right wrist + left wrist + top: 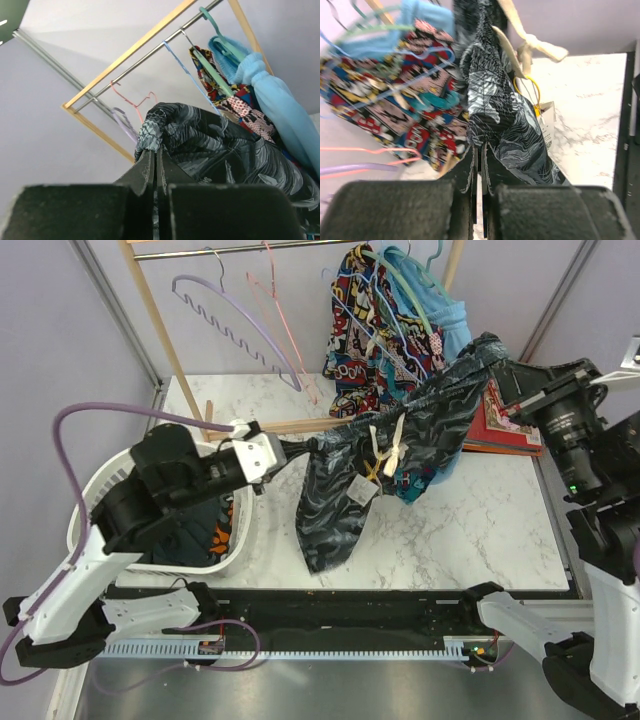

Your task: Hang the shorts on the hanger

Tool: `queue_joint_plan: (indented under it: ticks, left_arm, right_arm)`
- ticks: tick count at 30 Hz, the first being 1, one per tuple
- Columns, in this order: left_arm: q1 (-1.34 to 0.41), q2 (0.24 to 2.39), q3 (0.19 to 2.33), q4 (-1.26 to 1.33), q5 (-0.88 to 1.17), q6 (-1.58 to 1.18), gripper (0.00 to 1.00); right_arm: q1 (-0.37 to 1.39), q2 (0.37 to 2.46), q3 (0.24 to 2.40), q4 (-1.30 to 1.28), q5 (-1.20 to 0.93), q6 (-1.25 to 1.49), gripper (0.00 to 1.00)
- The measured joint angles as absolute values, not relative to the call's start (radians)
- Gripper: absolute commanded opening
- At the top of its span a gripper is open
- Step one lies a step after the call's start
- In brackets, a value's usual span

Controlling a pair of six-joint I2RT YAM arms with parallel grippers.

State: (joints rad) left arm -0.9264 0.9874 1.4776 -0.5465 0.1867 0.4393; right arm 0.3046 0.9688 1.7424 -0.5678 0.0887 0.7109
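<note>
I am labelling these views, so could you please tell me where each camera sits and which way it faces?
Top external: above and behind the arms, looking down on the marble table; both arms show, the left gripper and right gripper holding the shorts stretched between them.
Left wrist: on the left arm, looking along its shut fingers past the shorts to the comic-print garment.
Right wrist: on the right arm, tilted up toward the clothes rail; its fingers pinch the shorts.
Shared: all three show the shorts.
</note>
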Motion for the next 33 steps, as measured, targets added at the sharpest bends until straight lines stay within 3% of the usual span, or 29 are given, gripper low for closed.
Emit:
queue_joint_plan:
  ticks: [6, 12, 17, 26, 33]
  left_arm:
    - [-0.892, 0.952, 1.606, -0.613, 0.196, 0.517, 0.02]
    - [-0.890, 0.925, 1.596, -0.670, 0.209, 0.525, 0.02]
    - [-0.864, 0.905, 1.392, -0.638, 0.178, 0.522, 0.02]
    - [-0.569, 1.046, 1.068, -0.514, 0.302, 0.568, 0.02]
    - [-0.649, 1.018, 0.831, -0.484, 0.446, 0.734, 0.02]
  right_arm:
    - [0.302, 0.936, 1.812, -0.653, 0.008, 0.722, 0.00]
    - [0.282, 0.877, 1.718, -0.705, -0.047, 0.748, 0.00]
    - [0.276, 0.869, 1.505, -0.710, -0.023, 0.765, 0.00]
    - [0.271, 1.023, 1.214, -0.590, -0.054, 0.671, 0.00]
    - [0.271, 0.956, 0.907, -0.497, -0.159, 0.593, 0.01]
